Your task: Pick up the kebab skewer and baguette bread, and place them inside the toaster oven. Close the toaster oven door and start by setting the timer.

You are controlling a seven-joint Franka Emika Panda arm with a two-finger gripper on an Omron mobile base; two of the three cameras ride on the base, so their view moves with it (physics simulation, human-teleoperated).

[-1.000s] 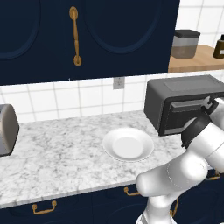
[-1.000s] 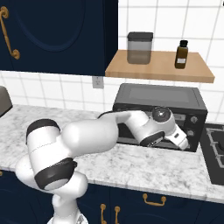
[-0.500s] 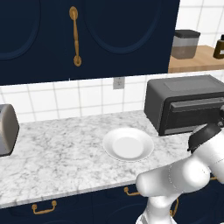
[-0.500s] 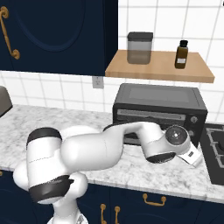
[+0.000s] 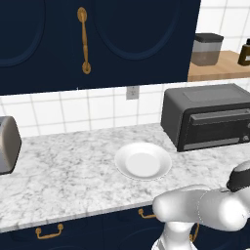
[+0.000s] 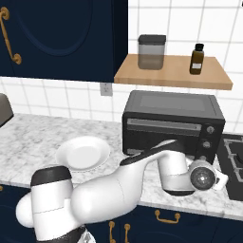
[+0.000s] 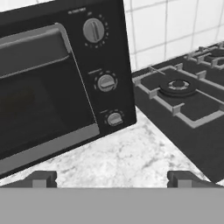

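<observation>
Toaster oven [image 6: 173,121] stands at the counter's far right, door [image 7: 37,94] shut. Hand view adds three knobs [image 7: 106,82] and a gas hob [image 7: 183,98] to the right. Gripper [image 7: 111,179] fingers spread wide, empty; white plate [image 5: 142,161] left.

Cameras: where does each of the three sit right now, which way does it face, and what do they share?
Left base view: behind the arm on its left, facing the counter, plate and toaster oven; arm at lower right.
Right base view: behind on the right, facing the closed oven door and shelf; arm crosses from lower left.
Hand view: low on the hand, facing the oven's three knobs and the stove; open fingers at the bottom.
All three share the oven.
</observation>
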